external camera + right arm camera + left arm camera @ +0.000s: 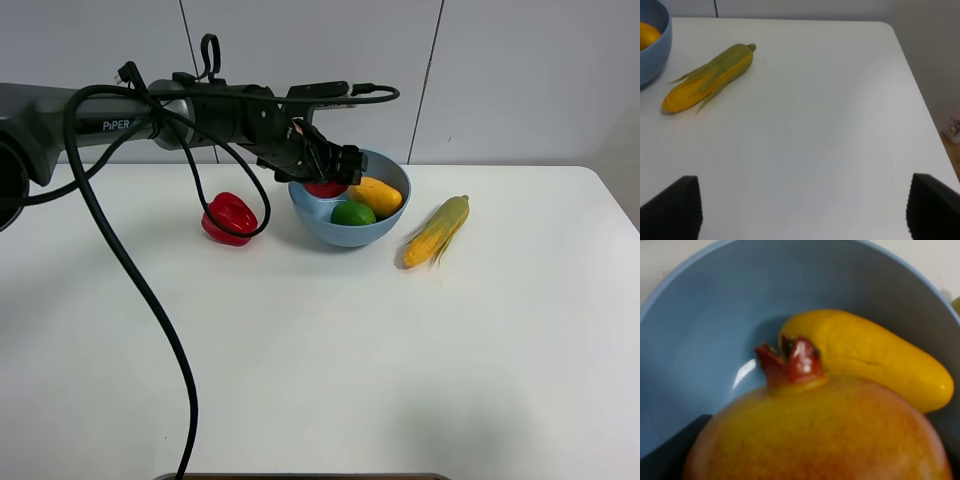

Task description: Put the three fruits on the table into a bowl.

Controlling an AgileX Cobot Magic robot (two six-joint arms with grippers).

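- While the left gripper (335, 165) is held over the far-left part of the bowl (385, 232), the red-and-yellow fruit (820, 435) is seen clamped between its closed jaws, just inside the rim.
- From the left wrist view, the fruit's dried crown is seen pointing toward the mango (875, 357); whether the two touch cannot be told.
- The mango (376, 196) is recorded lying in the right half of the bowl, with the lime (352, 213) at the near side beside it.
- Both are therefore counted as placed; the held fruit is judged to be the last of the three.
- The right gripper (800, 207) is noted hanging unclenched and empty over bare table (815, 125), to the right of the corn cob (707, 77).
- The corn cob and the red pepper (229, 218), lying on either side of the bowl, are not fruits of the task and are left alone.
- For a clean release, the fruit is best lowered into the free pocket at the far-left of the bowl before the jaws are parted, so that it is not dropped onto the mango or lime.
- A straight upward withdrawal is advised afterwards, so that the rim is not caught and the bowl is not dragged.
- A risk is noted: the round fruit may roll against the others on release.
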